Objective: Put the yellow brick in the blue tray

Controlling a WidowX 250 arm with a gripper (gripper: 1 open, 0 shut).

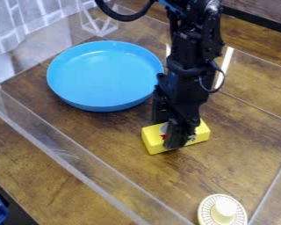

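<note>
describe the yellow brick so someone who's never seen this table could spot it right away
Start at the big round blue tray on the wooden table. Just off its right edge, under the black end effector, lies the yellow brick. It is the only bright yellow rectangular block; the cream round lid sits apart, near the front edge.

The table has a dark brown wood-grain top, glossy enough to catch streaks of light. A clear acrylic barrier runs across its near-left part. Directly on the wood sits the blue tray, a round shallow dish toward the back left. Just beside its right front edge, apart from it, is the yellow brick, lying slightly askew. Well apart, at the front edge, rests a round cream disc.
</note>
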